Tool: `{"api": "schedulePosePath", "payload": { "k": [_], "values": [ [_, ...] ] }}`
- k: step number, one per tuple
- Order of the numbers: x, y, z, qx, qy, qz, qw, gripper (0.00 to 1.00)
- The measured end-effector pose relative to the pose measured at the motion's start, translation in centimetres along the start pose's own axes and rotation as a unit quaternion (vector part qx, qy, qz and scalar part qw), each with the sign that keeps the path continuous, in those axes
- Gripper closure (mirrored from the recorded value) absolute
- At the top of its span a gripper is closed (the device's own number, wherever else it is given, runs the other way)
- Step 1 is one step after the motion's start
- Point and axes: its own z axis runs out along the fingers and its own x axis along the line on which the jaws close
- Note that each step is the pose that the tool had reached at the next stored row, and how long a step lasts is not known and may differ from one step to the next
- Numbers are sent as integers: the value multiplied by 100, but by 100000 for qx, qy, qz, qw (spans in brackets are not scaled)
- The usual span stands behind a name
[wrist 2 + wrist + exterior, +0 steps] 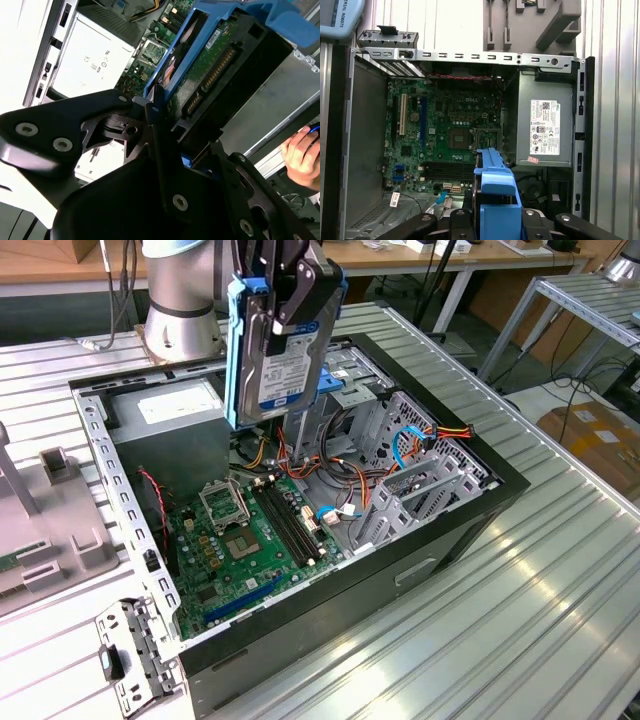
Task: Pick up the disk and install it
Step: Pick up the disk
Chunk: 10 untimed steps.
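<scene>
disk (pixel 285 345) clamped in claw (pixel 290 285), upright

The arm (pixel 180 300) stands as a silver-grey column behind the gripper (pixel 288 298), which points straight down. Its black fingers (pixel 297 285) are clamped across the flat faces of the disk (pixel 285 365), which hangs upright below them. In the second wrist view the gripper (pixel 185 132) grips near the disk's upper edge, though the far finger's contact seems partly hidden. In the first wrist view the gripper's (pixel 495 222) black linkages spread to either side of the held piece.
</scene>
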Motion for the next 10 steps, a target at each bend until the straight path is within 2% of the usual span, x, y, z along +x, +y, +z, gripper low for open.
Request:
{"api": "schedulePosePath", "payload": {
  "k": [10],
  "values": [
    [94, -99, 0, -22, -2, -7, 100000, 64]
  ]
}}
